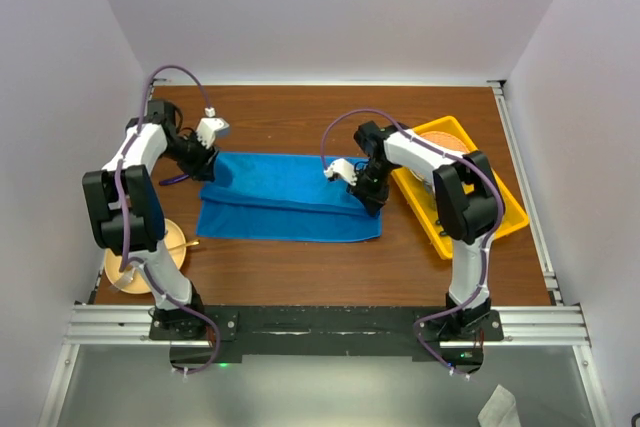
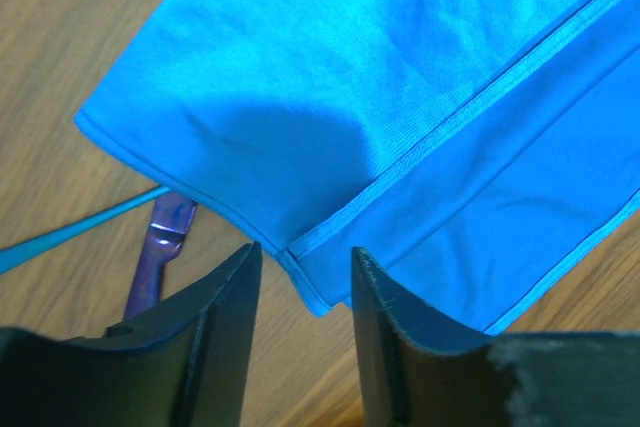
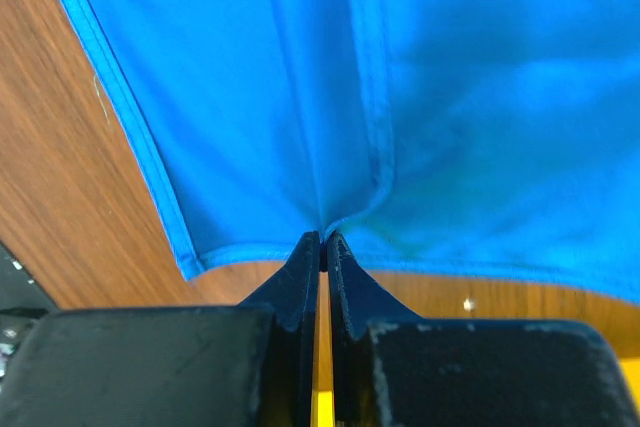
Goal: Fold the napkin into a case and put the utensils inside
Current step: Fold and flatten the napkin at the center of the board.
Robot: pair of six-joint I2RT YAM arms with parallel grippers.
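The folded blue napkin lies flat mid-way across the table, its 3 o'clock edge pinched by the right gripper, while the left gripper hangs half-spread over its 9 o'clock corner, with the purple utensil and blue utensil just beyond.

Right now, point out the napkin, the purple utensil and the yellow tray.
napkin (image 1: 280, 209), top view, middle of the cloth
purple utensil (image 2: 158, 252), left wrist view, exposed part
yellow tray (image 1: 511, 209), top view, right corner
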